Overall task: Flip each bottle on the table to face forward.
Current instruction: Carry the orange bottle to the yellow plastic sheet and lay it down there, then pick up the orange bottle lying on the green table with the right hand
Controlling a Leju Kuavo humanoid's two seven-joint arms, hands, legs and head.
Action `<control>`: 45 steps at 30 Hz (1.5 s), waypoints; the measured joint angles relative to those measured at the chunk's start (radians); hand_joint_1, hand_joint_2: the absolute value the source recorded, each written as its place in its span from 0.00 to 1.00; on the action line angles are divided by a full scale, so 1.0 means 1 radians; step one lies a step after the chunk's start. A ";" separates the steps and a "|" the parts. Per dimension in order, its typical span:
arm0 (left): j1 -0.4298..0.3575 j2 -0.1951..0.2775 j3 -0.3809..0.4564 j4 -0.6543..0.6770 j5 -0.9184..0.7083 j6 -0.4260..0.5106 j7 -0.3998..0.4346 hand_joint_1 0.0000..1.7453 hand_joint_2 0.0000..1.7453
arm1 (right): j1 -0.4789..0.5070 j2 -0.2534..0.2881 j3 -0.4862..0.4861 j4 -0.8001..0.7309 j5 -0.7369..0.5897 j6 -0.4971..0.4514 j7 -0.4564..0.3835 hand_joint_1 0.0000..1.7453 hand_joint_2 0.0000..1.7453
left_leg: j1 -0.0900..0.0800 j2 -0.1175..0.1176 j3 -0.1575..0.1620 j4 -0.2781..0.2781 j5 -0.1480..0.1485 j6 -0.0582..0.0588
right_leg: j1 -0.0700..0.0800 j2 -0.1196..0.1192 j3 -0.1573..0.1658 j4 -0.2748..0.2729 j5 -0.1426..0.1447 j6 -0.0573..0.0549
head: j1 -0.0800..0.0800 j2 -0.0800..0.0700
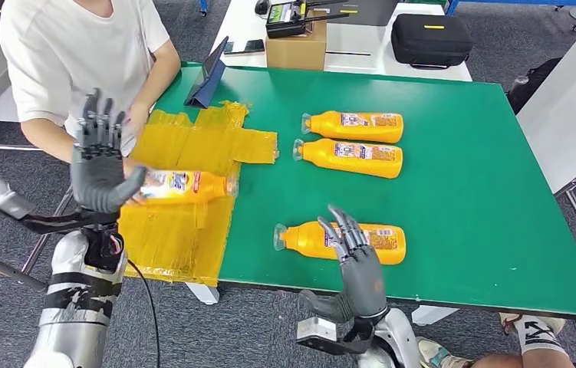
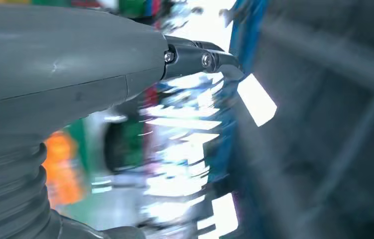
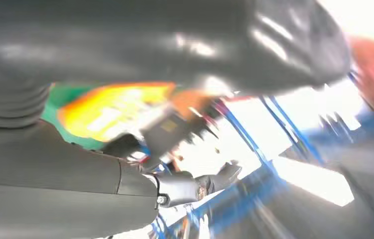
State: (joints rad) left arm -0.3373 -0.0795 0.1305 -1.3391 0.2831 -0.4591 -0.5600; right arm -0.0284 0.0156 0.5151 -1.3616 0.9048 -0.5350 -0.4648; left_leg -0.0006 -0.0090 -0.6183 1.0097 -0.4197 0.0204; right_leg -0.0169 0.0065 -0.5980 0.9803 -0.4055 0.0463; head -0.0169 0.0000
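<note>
From my head view, four orange bottles lay on their sides on the green desk [image 1: 461,192], three with clear caps pointing to my left, the one on the yellow film with its cap to my right. Two lay close together and parallel at the far middle: the far bottle [image 1: 357,126] and just beside it the second bottle [image 1: 353,157], both with printed labels showing. The near bottle [image 1: 307,239] lay close to the desk's front edge, its label end partly hidden behind my right hand [image 1: 357,264]. That hand was raised in front of it, fingers spread apart and holding nothing. The fourth bottle [image 1: 189,186] lay on a sheet of yellow film [image 1: 185,146] covering the desk's left end, label up. My left hand [image 1: 99,165] stood upright beside that bottle's base, fingers straight and apart, nothing in them; I could not tell whether it touched the bottle. A person in a white shirt [image 1: 70,46] leaned in at the left corner, one hand near the film. Beyond the desk stood a cardboard box [image 1: 296,50] and a black case [image 1: 430,38]; what they held I could not see.

My left wrist view was blurred: my hand's grey cover [image 2: 50,64] and an orange smear [image 2: 62,167].

My right wrist view, also blurred, showed a yellow-orange bottle [image 3: 110,109] on green beyond my hand [image 3: 125,50].
</note>
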 joint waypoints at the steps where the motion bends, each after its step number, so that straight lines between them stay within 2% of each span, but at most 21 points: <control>1: 0.025 -0.017 0.012 -0.047 0.047 0.009 0.009 0.00 1.00 | -0.001 -0.010 -0.019 0.026 0.037 0.024 0.035 0.00 1.00 | 0.000 -0.001 0.000 0.000 0.000 0.000 | 0.000 0.000 0.000 0.000 0.000 0.000 | 0.000 0.000; 4: 0.117 -0.061 0.032 -0.174 0.103 0.018 0.020 0.00 1.00 | -0.009 -0.044 -0.089 0.099 0.102 0.063 0.094 0.00 1.00 | -0.001 -0.001 -0.001 0.000 0.000 0.000 | -0.001 0.000 0.000 -0.001 0.000 0.000 | 0.000 0.000; 7: 0.198 -0.091 0.034 -0.254 0.074 0.023 0.001 0.00 1.00 | -0.019 -0.066 -0.153 0.139 0.134 0.078 0.105 0.00 1.00 | -0.002 -0.001 -0.001 0.000 -0.001 0.001 | -0.001 0.000 0.000 -0.001 0.000 0.000 | 0.000 0.000; 15: 0.297 -0.115 0.019 -0.345 0.009 0.030 -0.061 0.00 1.00 | -0.076 -0.093 -0.231 0.196 0.172 0.121 0.121 0.00 1.00 | 0.000 0.000 0.000 0.000 0.000 0.000 | 0.000 0.000 0.000 -0.001 0.000 0.000 | 0.000 0.000; 26: 0.317 -0.114 -0.013 -0.370 -0.022 0.028 -0.078 0.00 1.00 | -0.213 -0.098 -0.246 0.351 0.226 0.097 0.129 0.00 1.00 | 0.000 -0.001 0.000 0.000 0.000 0.001 | 0.000 0.000 0.000 0.000 0.000 0.001 | 0.000 0.000; 34: 0.317 -0.112 -0.028 -0.369 -0.023 0.018 -0.078 0.00 1.00 | -0.275 -0.097 -0.246 0.454 0.236 0.100 0.139 0.00 1.00 | -0.001 -0.001 0.000 0.000 0.000 0.001 | 0.000 0.000 0.000 0.000 0.000 0.001 | 0.000 0.000; 45: 0.313 -0.101 -0.071 -0.349 -0.044 0.017 -0.077 0.00 1.00 | -0.364 -0.088 -0.242 0.629 0.176 0.228 0.120 0.00 1.00 | -0.001 -0.001 0.000 0.000 0.000 0.001 | 0.000 0.000 0.000 0.000 0.000 0.001 | 0.000 0.000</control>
State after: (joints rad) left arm -0.0243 -0.1802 0.0600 -1.6883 0.2390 -0.4421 -0.6374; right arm -0.3924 -0.0729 0.2735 -0.7331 1.0804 -0.3073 -0.3448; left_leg -0.0011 -0.0095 -0.6186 1.0099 -0.4195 0.0210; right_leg -0.0170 0.0063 -0.5978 0.9799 -0.4050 0.0470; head -0.0168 0.0000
